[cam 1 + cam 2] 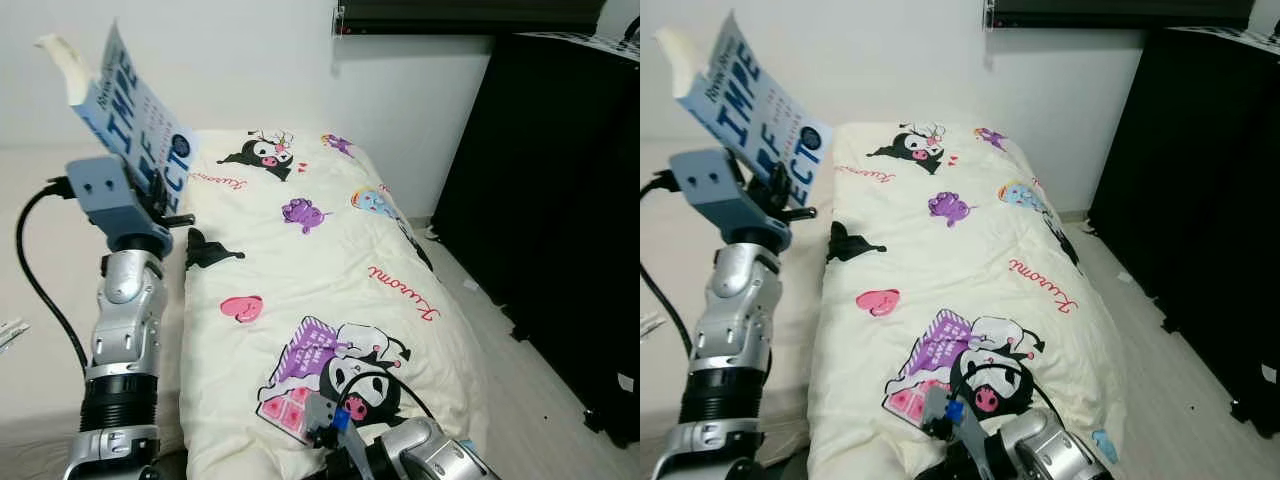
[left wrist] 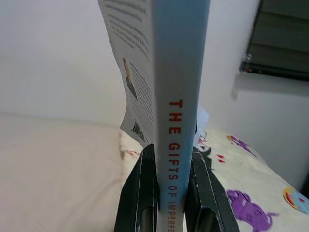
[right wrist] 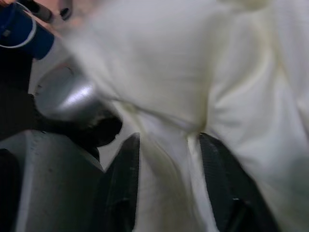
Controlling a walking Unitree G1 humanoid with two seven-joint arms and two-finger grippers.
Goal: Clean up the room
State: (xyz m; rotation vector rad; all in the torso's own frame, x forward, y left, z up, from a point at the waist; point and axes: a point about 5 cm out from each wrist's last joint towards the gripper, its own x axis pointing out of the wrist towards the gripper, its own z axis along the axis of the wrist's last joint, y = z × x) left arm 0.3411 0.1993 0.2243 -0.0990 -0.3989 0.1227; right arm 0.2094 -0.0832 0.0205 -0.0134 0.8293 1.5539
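A bed with a cream cartoon-print comforter (image 1: pixel 320 270) sits beside a white wall (image 1: pixel 250 60). Raised above its left edge, a light blue book (image 1: pixel 125 105) is pinched at the spine by the left gripper (image 2: pixel 170 193). Low at the foot, the right gripper (image 3: pixel 169 188) has its fingers spread around a comforter fold.

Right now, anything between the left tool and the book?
Nothing. The left tool is already shut on the book, one finger on each side of its spine, holding it upright above the bed's left side. The right tool is low, against the printed blanket.
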